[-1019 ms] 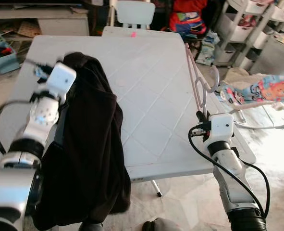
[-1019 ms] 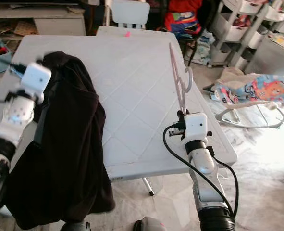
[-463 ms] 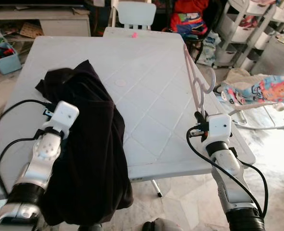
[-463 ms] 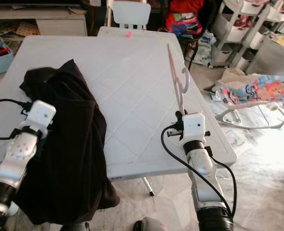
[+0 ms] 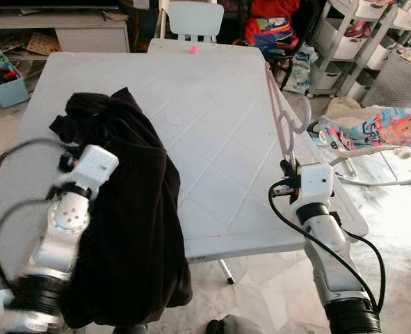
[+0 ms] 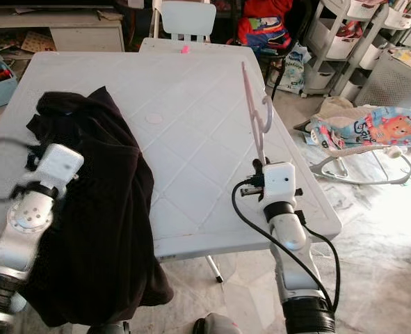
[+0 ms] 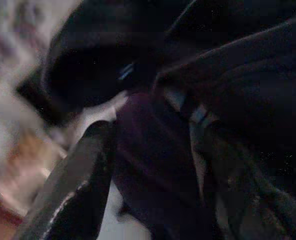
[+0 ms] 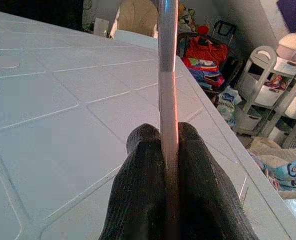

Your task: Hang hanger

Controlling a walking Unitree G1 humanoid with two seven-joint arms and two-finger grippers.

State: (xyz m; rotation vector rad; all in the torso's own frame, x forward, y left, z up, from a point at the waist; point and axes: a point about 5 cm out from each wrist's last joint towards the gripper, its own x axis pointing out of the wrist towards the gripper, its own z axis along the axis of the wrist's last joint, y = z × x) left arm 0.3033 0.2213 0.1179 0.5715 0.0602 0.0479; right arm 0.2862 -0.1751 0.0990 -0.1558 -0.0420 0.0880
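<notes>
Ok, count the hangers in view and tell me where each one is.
1. The pink hanger stands upright over the white table's right edge, clamped in the right pincer. The black garment, draped off the table's left front with the left pincer open around its folds, could hide another.

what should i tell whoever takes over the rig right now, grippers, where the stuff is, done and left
Right gripper: shut on the pink hanger, held upright above the white table's right edge.
Left gripper: fingers in the folds of the black garment; grip open, view is dark.
The garment lies heaped on the table's left side and hangs over the front edge.
Done: hanger picked up, garment on the table.
Left: get the hanger into the garment, then hang it. No rail or hook is visible from here.
</notes>
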